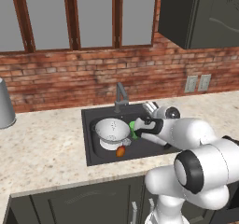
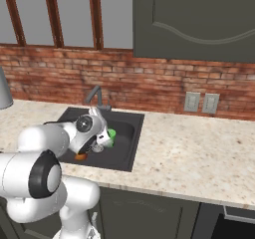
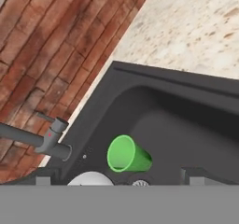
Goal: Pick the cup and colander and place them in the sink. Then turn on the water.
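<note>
The green cup [image 3: 127,155] stands upright on the floor of the dark sink [image 3: 186,120], its mouth facing the hand camera, close to the drain. The white perforated colander [image 1: 112,130] stands upright in the sink's left half, just left of the cup [image 1: 133,129]. My gripper [image 1: 141,125] hovers over the sink directly beside and above the cup, open, with nothing between its fingertips [image 3: 193,175]. From the right base view the cup [image 2: 111,135] peeks out behind the gripper [image 2: 102,141]. The grey faucet [image 1: 121,97] stands at the sink's back rim; no water is in view at its spout.
A small orange item [image 1: 120,151] lies in the sink in front of the colander. A large grey cylinder [image 1: 4,105] stands far left on the speckled counter [image 1: 42,148]. Brick wall and two outlets [image 2: 201,102] lie behind; dark cabinets hang above right.
</note>
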Controlling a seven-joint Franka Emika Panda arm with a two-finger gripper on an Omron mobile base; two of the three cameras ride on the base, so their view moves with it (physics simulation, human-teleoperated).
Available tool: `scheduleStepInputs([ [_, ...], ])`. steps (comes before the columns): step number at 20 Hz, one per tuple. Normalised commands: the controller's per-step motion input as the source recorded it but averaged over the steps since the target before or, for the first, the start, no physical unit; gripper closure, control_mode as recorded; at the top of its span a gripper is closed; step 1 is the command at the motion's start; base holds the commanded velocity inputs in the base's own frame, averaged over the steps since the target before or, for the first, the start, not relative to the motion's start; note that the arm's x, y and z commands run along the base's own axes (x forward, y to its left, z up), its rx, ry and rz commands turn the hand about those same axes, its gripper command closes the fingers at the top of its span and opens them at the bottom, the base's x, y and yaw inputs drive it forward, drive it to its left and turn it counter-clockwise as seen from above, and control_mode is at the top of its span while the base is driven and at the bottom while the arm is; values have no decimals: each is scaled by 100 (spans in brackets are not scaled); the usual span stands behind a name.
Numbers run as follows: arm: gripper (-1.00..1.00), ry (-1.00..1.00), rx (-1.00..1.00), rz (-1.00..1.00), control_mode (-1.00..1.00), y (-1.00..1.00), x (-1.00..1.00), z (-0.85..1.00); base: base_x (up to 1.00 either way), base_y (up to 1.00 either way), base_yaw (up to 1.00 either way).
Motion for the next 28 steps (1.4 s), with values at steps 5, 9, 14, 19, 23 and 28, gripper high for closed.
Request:
scheduleStepInputs([
  [5, -100, -15, -7, 3, -100, 0, -14, 0, 0, 0, 0],
  [9, -100, -14, -6, 4, -100, 0, -8, 0, 0, 0, 0],
  [14, -100, -15, -6, 4, -100, -2, -1, 0, 0, 0, 0],
  [19, -100, -15, -5, 6, -100, -1, 0, 0, 0, 0, 0],
  [23, -100, -14, -8, 5, -100, 0, 0, 0, 0, 0, 0],
  [28, -100, -13, -12, 3, -100, 0, 0, 0, 0, 0, 0],
])
